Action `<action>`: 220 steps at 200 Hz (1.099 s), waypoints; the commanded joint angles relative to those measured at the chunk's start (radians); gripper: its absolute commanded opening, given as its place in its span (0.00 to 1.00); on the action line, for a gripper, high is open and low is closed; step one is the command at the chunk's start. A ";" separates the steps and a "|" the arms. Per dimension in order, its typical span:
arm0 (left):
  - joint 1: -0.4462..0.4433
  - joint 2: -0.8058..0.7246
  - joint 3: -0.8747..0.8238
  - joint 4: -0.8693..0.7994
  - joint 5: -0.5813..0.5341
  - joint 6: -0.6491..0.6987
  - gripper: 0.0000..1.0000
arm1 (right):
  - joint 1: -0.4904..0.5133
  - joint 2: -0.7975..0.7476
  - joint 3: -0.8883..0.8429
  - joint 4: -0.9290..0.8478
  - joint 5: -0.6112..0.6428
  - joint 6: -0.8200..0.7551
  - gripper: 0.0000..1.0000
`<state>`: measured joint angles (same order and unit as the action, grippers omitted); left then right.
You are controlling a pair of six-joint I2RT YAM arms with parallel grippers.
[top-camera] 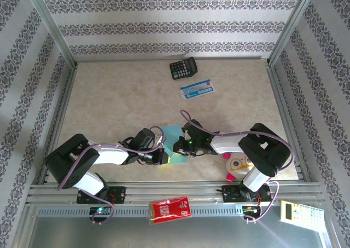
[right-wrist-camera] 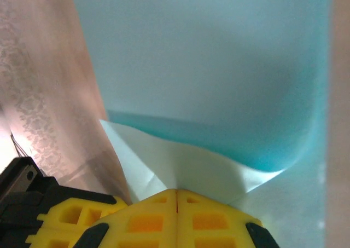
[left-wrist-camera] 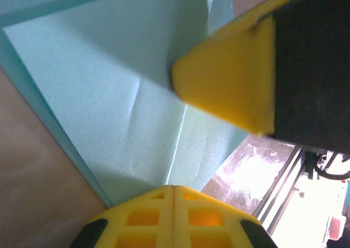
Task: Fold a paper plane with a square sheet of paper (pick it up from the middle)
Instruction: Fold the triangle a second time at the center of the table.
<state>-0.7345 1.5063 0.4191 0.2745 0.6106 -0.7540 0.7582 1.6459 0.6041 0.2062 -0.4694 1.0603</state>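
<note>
Mid-fold | left gripper and right gripper both pinched shut on the sheet of paper, near edge of the table | keep your pull even; align edges before creasing.

Nothing can be read in any view. The blue-and-white card just in front of the calculator bears print too small to make out. So do the calculator's keys and the red packet far in front of it.
</note>
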 commanded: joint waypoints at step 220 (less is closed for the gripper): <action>0.017 -0.061 0.084 -0.205 -0.041 0.020 0.09 | -0.262 -0.131 0.114 -0.272 0.029 -0.290 0.08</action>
<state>-0.7307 1.4746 0.4538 0.1539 0.5964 -0.7334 0.4713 1.6207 0.6987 0.0021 -0.4911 0.8307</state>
